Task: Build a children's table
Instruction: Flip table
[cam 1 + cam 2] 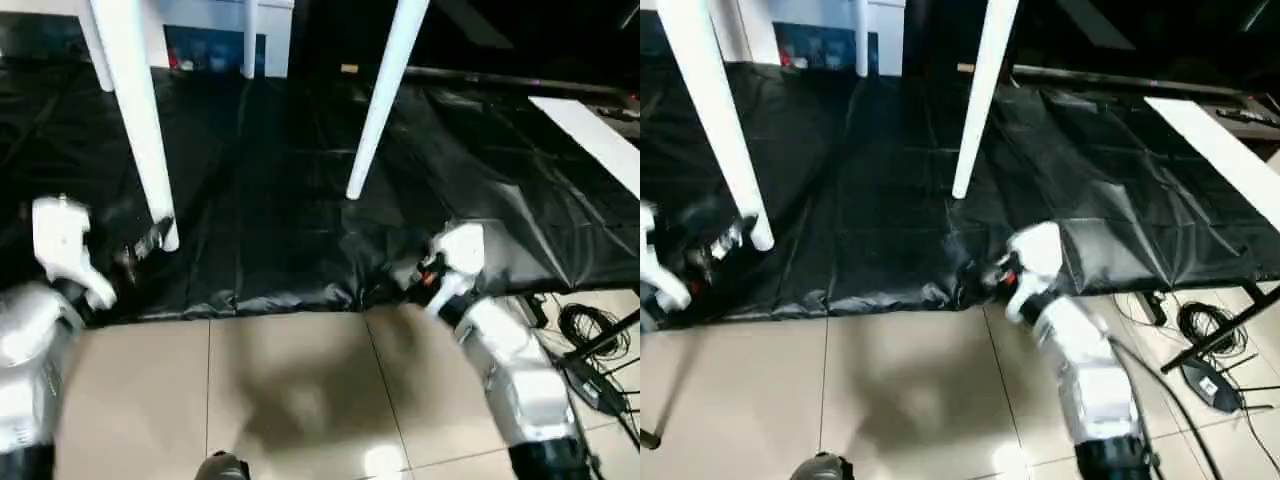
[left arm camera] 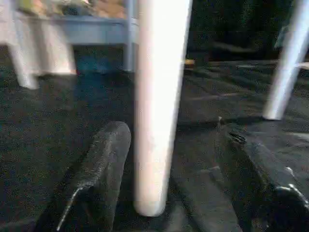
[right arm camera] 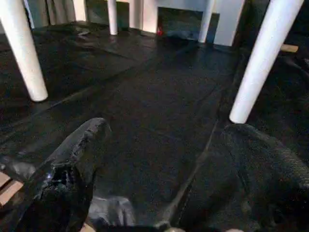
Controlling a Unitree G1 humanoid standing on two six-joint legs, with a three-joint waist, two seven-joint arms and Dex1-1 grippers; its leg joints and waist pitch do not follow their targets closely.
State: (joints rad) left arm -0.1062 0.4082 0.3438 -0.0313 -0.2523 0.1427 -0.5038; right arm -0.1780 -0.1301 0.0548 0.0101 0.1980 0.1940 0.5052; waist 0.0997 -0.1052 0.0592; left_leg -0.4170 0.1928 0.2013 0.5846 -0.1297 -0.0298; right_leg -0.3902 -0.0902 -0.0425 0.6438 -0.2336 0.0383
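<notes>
On black floor sheet (image 1: 290, 210): near table leg (image 2: 157, 106) stands between left fingers (image 2: 104, 169), spread, not gripping; right fingers (image 3: 72, 159) spread, empty, legs beyond.

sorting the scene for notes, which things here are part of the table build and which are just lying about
Job: table legs, near left, near right; left gripper open around the left leg; right gripper open.

Lying about: flat white board, cables, cabinet.

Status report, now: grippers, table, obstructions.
Left gripper open around near-left leg, not clamped. Right gripper open, holding nothing. Table legs standing on black sheet. Cables on floor, right.
</notes>
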